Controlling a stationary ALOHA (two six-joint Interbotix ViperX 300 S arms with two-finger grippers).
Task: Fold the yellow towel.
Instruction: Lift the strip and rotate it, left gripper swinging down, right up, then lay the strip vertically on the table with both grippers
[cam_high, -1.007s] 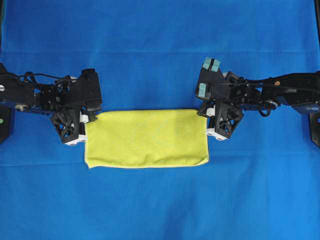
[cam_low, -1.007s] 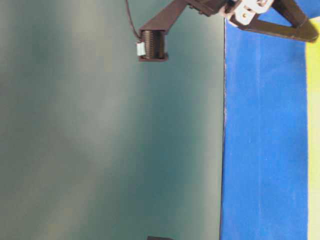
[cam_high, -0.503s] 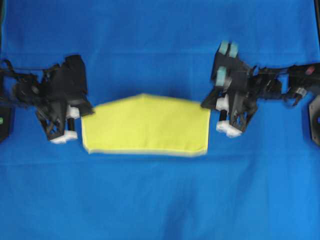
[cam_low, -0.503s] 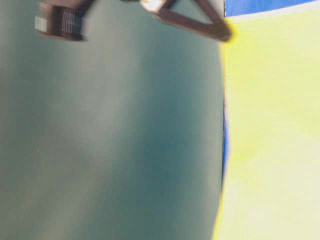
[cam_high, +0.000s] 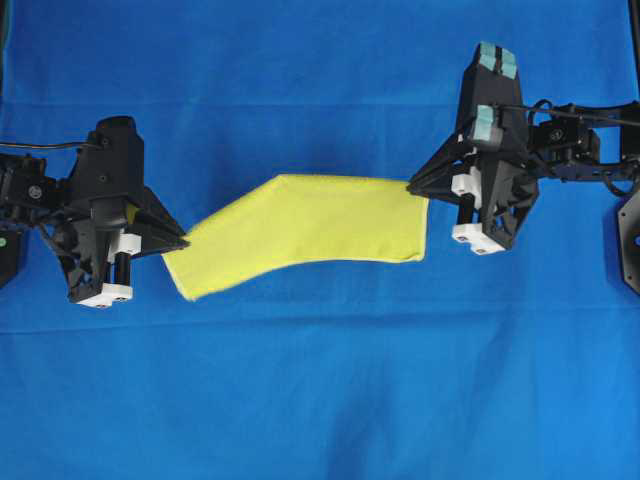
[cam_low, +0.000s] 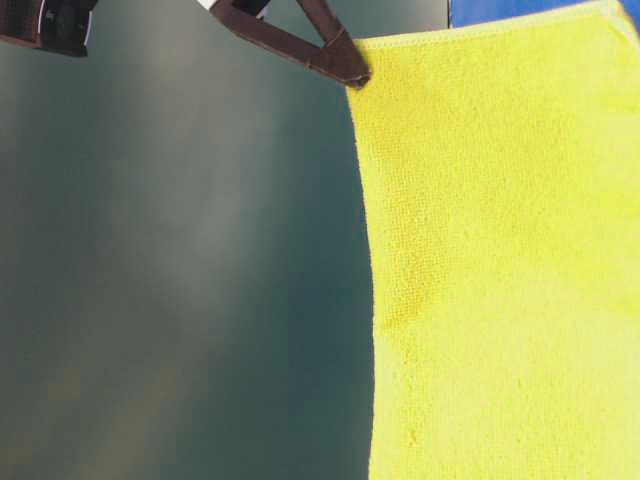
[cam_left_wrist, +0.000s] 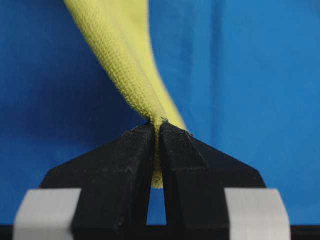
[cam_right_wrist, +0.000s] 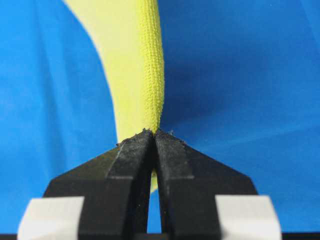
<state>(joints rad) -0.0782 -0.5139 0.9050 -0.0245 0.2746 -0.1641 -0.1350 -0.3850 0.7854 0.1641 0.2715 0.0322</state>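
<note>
The yellow towel (cam_high: 305, 232) hangs lifted off the blue surface, stretched between both grippers as a folded strip that sags lower on the left. My left gripper (cam_high: 183, 241) is shut on the towel's left end; in the left wrist view (cam_left_wrist: 156, 125) the cloth (cam_left_wrist: 120, 55) is pinched between the black fingertips. At the towel's upper right corner my right gripper (cam_high: 412, 186) is shut on it, the fabric (cam_right_wrist: 142, 65) rising from the closed tips (cam_right_wrist: 152, 132). In the table-level view the towel (cam_low: 500, 260) fills the right side, held by a dark fingertip (cam_low: 340, 62).
A blue cloth (cam_high: 320, 400) covers the whole table under the towel. The left arm's body (cam_high: 100, 220) and the right arm's body (cam_high: 520, 170) flank the towel. A dark green backdrop (cam_low: 180, 260) fills the table-level view's left side.
Both grippers have risen with the towel, lifting it off the table. The left end now hangs lower than the right, and the towel has swung in front of the table-level camera.
</note>
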